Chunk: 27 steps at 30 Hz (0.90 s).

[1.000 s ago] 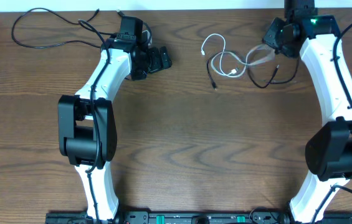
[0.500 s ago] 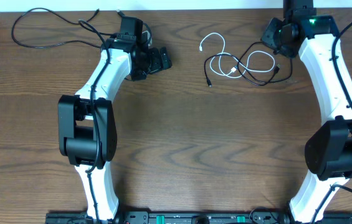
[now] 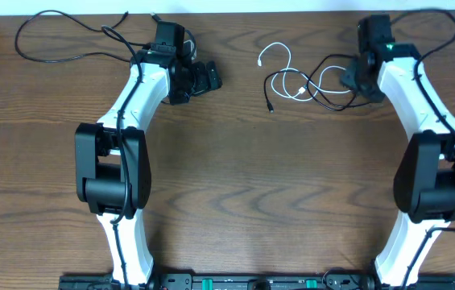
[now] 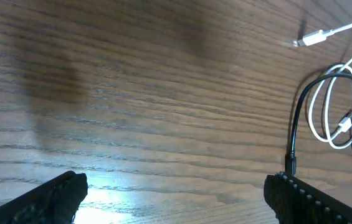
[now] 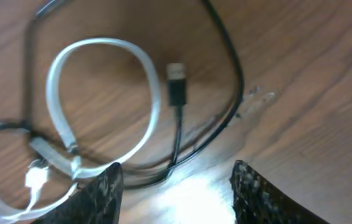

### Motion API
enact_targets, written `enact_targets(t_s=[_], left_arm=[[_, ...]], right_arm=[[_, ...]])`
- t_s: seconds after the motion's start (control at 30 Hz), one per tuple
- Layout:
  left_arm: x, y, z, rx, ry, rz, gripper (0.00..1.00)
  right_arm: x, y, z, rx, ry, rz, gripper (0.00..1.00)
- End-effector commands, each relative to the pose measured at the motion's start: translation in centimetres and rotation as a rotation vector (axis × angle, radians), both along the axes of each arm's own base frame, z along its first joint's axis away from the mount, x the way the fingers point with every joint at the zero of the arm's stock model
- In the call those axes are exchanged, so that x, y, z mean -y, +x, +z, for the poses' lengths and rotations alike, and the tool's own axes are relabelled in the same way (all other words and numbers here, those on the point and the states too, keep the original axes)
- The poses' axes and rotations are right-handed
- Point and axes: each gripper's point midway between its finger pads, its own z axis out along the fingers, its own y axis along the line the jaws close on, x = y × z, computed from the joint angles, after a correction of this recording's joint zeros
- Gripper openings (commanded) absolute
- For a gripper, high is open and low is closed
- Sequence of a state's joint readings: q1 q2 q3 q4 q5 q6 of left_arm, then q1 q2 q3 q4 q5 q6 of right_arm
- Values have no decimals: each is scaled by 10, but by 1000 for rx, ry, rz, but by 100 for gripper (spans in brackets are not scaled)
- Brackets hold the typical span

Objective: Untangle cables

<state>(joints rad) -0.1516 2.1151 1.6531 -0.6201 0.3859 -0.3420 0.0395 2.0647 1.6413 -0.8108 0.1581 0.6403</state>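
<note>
Right wrist view puts the right gripper point(image 5: 174, 190) low over the tangle, fingers spread and pinching nothing. A black cable point(image 5: 239, 74) and its plug point(image 5: 176, 87) cross the white cable point(image 5: 101, 43). Best to pinch the plug end alone and draw it slowly clear of the white loop. The left gripper point(image 3: 205, 78), also spread and empty, waits well apart. The longer black cable point(image 3: 58, 44) lies separate at the far-left corner.

No legible lettering, label, brand mark, number or sign anywhere: not on the desk point(image 3: 243, 185), not on the cables point(image 3: 301, 91), not on the left arm point(image 3: 142, 89) or right arm point(image 3: 414, 89).
</note>
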Motion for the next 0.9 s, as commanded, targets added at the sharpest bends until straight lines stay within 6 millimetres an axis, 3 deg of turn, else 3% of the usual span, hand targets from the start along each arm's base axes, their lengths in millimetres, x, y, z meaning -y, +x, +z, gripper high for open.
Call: enact_targets(t_s=[0.0, 0.1, 0.5, 0.87], left_arm=[[-4, 1, -3, 2, 16, 2, 96], [-4, 2, -2, 5, 15, 2, 96], [-4, 2, -2, 6, 15, 2, 96], [-4, 2, -2, 5, 15, 2, 96]], right_arm=[[1, -2, -20, -5, 121, -42, 52], [-12, 3, -31, 25, 226, -14, 52], [-31, 17, -39, 93, 241, 28, 50], [-29, 14, -60, 54, 249, -52, 50]])
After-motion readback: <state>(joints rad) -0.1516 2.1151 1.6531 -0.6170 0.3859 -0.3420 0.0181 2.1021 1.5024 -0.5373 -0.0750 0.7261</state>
